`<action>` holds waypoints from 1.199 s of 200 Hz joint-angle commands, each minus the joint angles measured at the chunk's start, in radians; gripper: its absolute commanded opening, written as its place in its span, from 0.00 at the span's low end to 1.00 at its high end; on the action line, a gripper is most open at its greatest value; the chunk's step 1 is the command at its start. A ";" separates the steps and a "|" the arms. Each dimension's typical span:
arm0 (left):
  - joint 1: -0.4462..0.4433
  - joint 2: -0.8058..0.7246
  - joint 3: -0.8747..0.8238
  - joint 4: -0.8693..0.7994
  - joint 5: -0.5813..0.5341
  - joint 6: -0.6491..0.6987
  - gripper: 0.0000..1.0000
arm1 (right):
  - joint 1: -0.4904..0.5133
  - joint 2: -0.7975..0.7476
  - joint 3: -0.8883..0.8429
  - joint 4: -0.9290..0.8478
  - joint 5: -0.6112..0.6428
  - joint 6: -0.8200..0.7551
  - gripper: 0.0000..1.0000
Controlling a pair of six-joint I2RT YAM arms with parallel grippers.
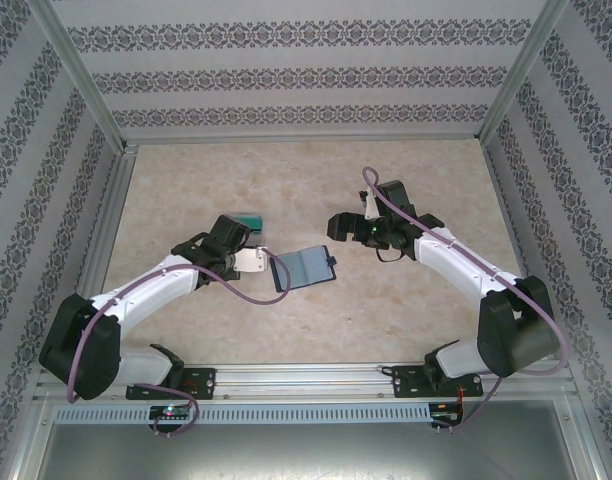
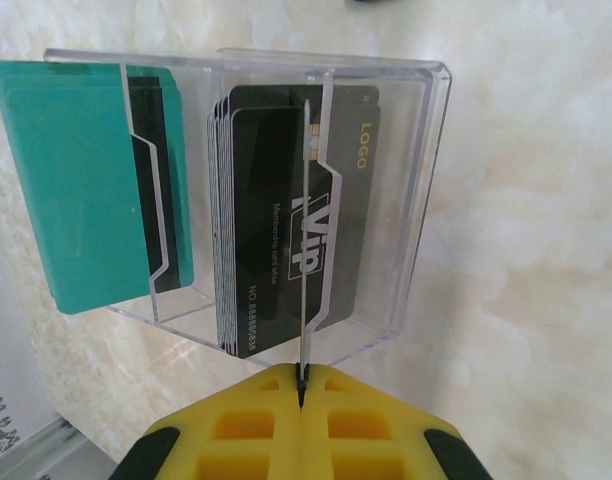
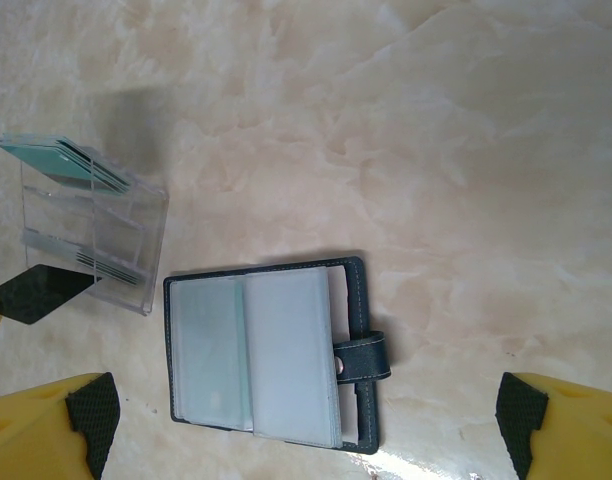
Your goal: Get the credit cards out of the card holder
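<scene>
The left pincer (image 2: 302,385) is clamping shut on a card by the clear box (image 2: 426,200) of credit cards (image 2: 86,190) while the right pincer (image 3: 306,420) is hovering wide open near the unfolded card holder (image 3: 276,355) on the surface (image 3: 466,150).

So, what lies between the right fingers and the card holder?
Only bare table, in the top view, separates the open right fingers from the card holder.

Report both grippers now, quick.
Left gripper: shut on a thin card.
Right gripper: open, holding nothing.
</scene>
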 commanded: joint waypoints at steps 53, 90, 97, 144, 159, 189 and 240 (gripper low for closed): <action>0.030 0.070 0.015 0.081 0.006 -0.036 0.12 | -0.015 0.007 -0.015 0.004 -0.016 0.009 0.98; 0.034 0.109 0.027 0.122 -0.007 -0.060 0.34 | -0.016 0.004 -0.017 0.005 -0.017 0.010 0.98; 0.035 0.111 0.034 0.117 -0.002 -0.068 0.36 | -0.016 0.002 -0.019 0.004 -0.017 0.010 0.98; 0.048 0.111 0.077 0.105 0.001 -0.116 0.39 | -0.016 0.006 -0.024 0.010 -0.025 0.014 0.98; 0.048 0.102 0.088 0.099 0.008 -0.142 0.39 | -0.016 0.011 -0.021 0.011 -0.028 0.013 0.98; 0.057 0.071 0.130 0.070 0.021 -0.270 0.47 | -0.015 0.022 -0.016 0.009 -0.042 0.008 0.98; 0.056 0.000 0.261 -0.033 0.051 -0.641 0.77 | 0.025 0.071 0.008 -0.012 -0.027 -0.012 0.98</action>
